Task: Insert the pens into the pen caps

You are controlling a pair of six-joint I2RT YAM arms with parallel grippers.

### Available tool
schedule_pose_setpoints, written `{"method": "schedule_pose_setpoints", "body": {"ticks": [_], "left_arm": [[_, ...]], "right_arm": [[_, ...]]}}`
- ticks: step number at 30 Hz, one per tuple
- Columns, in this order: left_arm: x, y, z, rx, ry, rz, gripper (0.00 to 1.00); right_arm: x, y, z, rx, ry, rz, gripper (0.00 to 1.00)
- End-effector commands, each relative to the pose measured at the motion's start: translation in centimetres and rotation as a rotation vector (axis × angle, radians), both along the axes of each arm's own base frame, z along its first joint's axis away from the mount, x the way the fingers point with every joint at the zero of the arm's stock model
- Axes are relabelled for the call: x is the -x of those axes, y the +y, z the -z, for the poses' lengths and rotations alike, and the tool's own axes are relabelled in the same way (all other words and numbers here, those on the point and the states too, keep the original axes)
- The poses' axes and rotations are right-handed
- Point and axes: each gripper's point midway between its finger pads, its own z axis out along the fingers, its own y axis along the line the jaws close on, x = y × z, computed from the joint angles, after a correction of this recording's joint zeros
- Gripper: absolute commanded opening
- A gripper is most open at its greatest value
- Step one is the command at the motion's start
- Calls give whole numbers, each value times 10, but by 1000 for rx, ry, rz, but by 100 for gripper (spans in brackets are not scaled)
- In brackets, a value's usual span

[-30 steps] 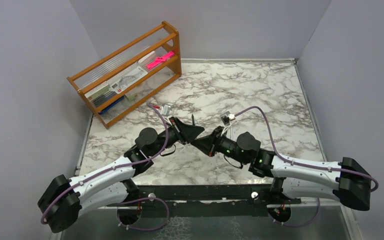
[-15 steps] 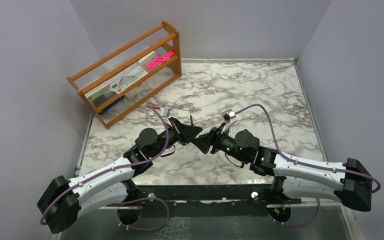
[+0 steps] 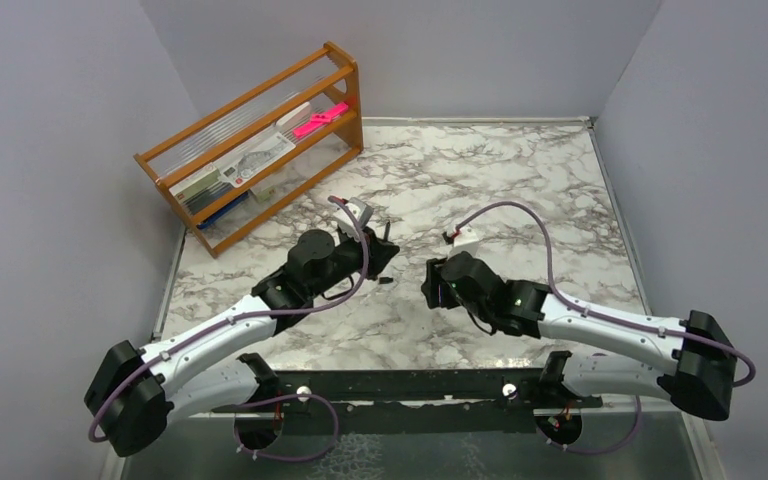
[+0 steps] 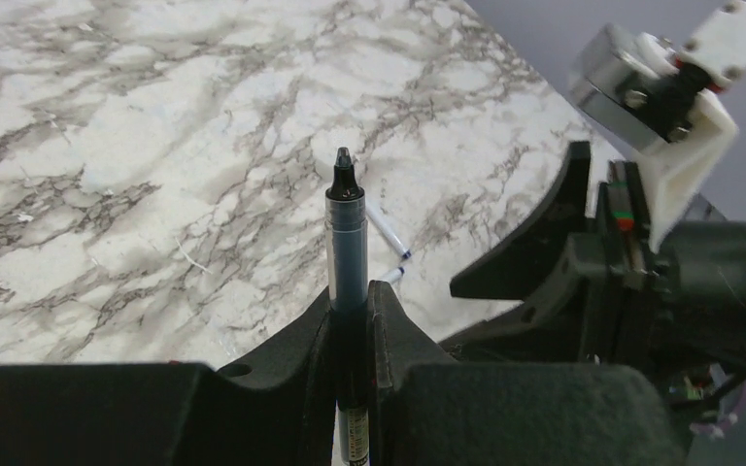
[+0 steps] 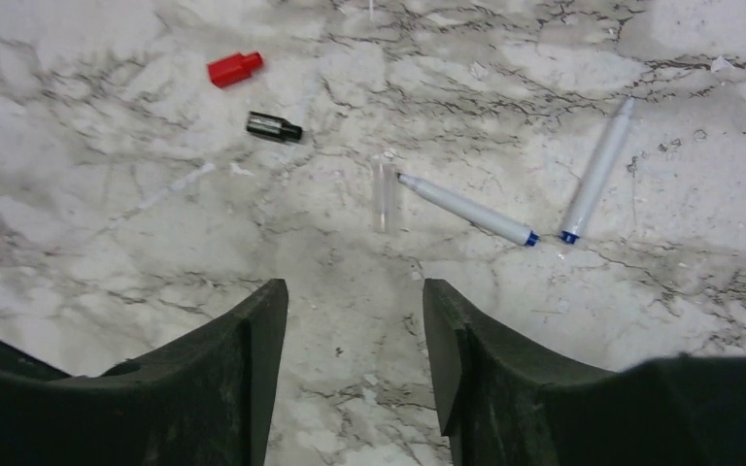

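One red cap [image 5: 234, 68] appears solely in right-wrist view.

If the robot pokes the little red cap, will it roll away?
Probably a bit. The red cap lies on its side and looks round, so it may roll, though its stepped shape could curve it. It looks tiny and light, so it would likely skid on the smooth marble table too.
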Motion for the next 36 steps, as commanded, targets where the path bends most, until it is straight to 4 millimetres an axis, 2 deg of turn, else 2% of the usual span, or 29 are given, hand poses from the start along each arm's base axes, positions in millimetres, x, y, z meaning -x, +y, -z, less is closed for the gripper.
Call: {"method": "schedule_pose_setpoints", "body": {"ticks": [1, 4, 7, 11, 17, 28, 36], "left_arm": [[8, -1, -2, 44, -5, 126, 0], [7, 10, -9, 144, 35, 175, 0], [2, 19, -2, 165, 89, 166, 0], [0, 21, 4, 176, 129, 160, 0], [0, 21, 16, 163, 156, 155, 0], [2, 21, 20, 160, 168, 161, 0], [3, 20, 22, 161, 180, 166, 0]], "right_arm": [[-6, 10, 12, 71, 25, -63, 50], [-14, 25, 21, 62, 41, -86, 45], [-23, 36, 29, 30, 69, -120, 43], [-33, 37, 46, 91, 88, -101, 43], [-37, 46, 69, 137, 127, -116, 43], [-38, 42, 96, 212, 173, -97, 41], [-40, 40, 106, 242, 186, -82, 38]]}}
